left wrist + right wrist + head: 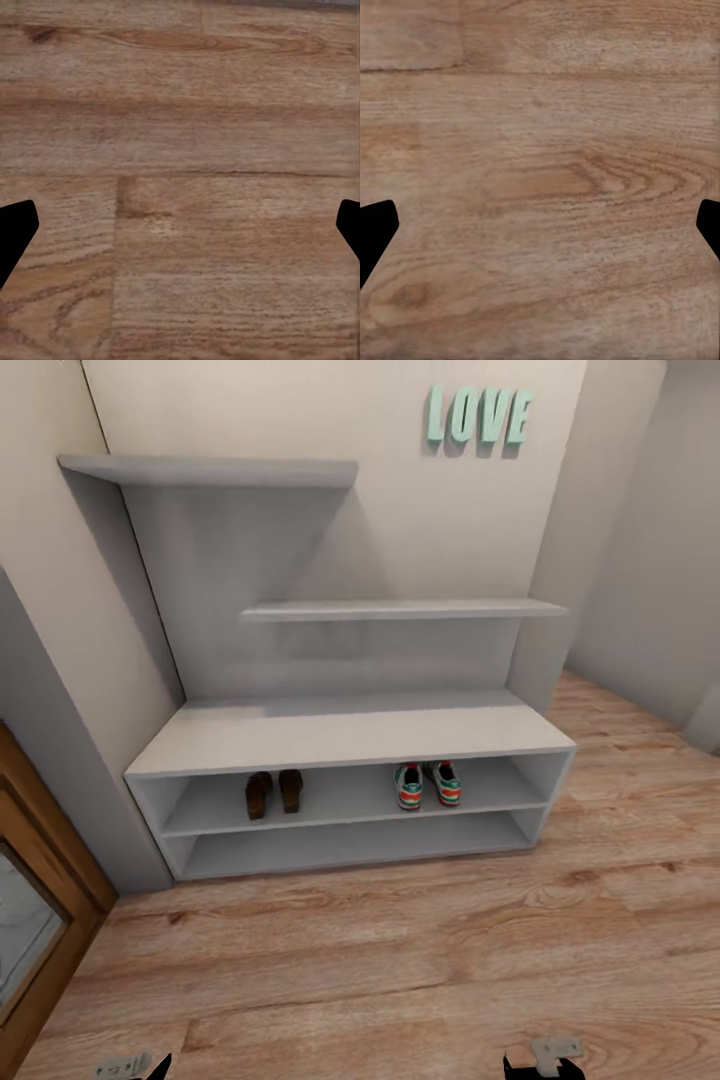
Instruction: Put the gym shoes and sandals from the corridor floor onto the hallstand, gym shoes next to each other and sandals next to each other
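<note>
Floor [400, 960] bare; shoes [427, 784] shelved, heels outward.

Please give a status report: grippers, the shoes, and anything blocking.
Left gripper open, right gripper open, both empty over floor. Sandals paired, gym shoes paired, all on hallstand upper shoe shelf. Nothing in the way.

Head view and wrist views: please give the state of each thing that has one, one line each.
gym shoes: side by side on the hallstand's upper shoe shelf.
sandals: side by side on the same shelf, apart from the gym shoes.
hallstand: lower shoe shelf bare.
left gripper: open, holding nothing.
right gripper: open, holding nothing.
</note>
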Robot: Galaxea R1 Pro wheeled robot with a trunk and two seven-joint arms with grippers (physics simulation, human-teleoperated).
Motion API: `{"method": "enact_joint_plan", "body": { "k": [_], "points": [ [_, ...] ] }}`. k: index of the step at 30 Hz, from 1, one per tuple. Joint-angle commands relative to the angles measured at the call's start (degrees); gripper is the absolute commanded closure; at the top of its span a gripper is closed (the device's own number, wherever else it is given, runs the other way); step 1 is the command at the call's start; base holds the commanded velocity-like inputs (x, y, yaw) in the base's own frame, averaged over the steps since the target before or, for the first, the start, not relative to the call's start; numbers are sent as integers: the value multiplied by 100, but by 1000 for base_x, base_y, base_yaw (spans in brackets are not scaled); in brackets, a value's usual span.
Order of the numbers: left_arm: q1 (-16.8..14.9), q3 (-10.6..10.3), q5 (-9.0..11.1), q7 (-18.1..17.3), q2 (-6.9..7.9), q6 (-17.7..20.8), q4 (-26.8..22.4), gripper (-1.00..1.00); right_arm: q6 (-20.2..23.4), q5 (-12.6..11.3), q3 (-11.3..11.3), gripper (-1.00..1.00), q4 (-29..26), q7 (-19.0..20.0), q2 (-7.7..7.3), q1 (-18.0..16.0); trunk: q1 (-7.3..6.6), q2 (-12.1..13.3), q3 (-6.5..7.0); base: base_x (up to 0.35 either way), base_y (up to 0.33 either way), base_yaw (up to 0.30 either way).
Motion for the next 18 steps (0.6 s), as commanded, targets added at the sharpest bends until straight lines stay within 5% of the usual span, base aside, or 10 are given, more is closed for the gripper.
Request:
{"method": "enact_joint_plan", "body": {
  "k": [1,12,18],
  "points": [
    [-4,18,54,-57,-1,8,8,-100,-12,46,-1,-100,6,-33,3,10,-24,40,14,0,0,0],
    [-4,36,58,-57,-2,8,11,-100,-11,46,-1,-100,6,-32,47,104,-265,481,211,0,0,0],
    [-4,269,87,-57,10,-18,8,-100,-11,46,-1,-100,6,-32,49,107,-397,721,319,0,0,0]
  ]
}}
